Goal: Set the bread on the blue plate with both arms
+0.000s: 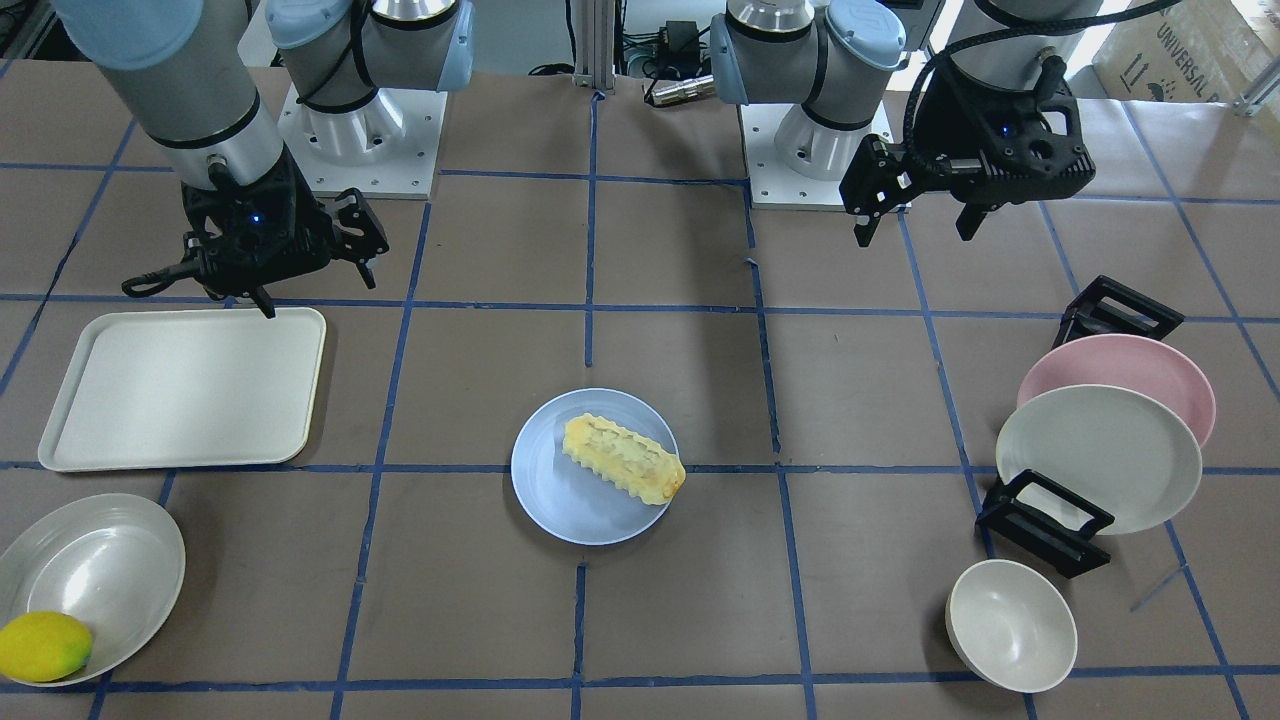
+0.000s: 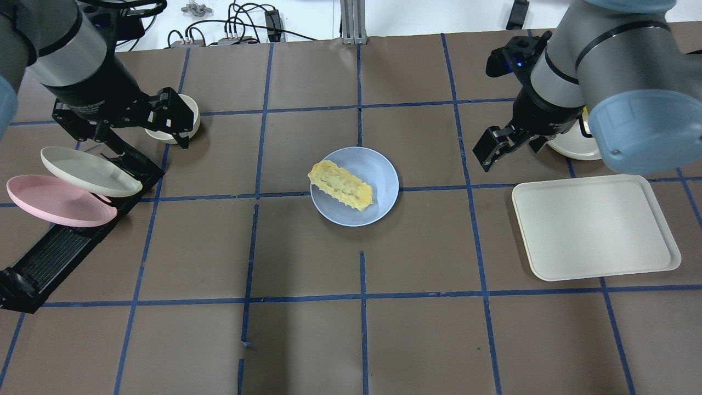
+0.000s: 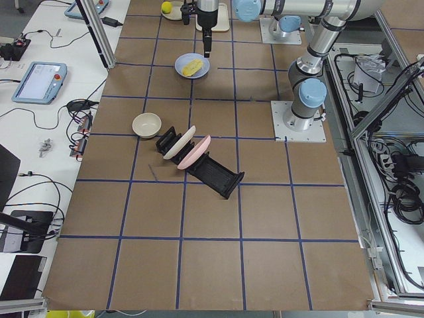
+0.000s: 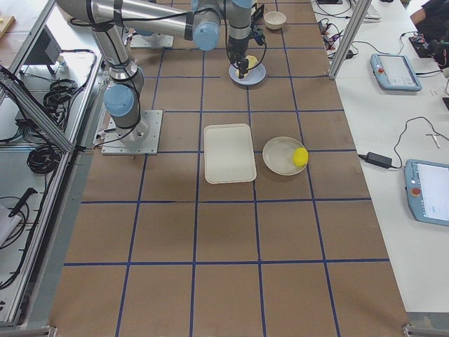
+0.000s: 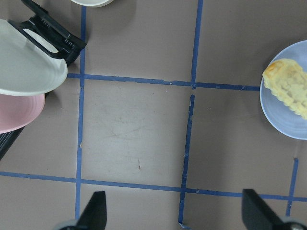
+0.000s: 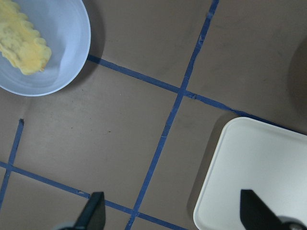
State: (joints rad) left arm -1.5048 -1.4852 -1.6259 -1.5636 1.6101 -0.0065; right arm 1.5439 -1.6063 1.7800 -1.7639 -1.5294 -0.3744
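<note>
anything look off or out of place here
Nothing serious. The bread lies off-centre on the blue plate, its browned end at the rim. The lemon sits at the edge of its bowl rather than in the middle.

Table (image 1: 680, 620): covered with a matt brown, paper-like sheet.
Tape lines (image 1: 590, 250): blue, thin, frayed in places.
Bread (image 1: 622, 458): ridged and bumpy, with a faint waxy sheen; plastic is suggested but cannot be confirmed.
Blue plate (image 1: 550, 490): smooth and matt.
Tray (image 1: 185, 390): smooth, off-white, satin-finished, plastic in look.
Oval dish (image 1: 100, 570): smooth and glossier; light is reflected.
Right arm (image 1: 190, 90): brushed grey metal, capped in glossy light-blue plastic.
Left gripper (image 1: 915, 236): matt black plastic.
Plate rack (image 1: 1045, 525): matt black, ribbed.
</note>
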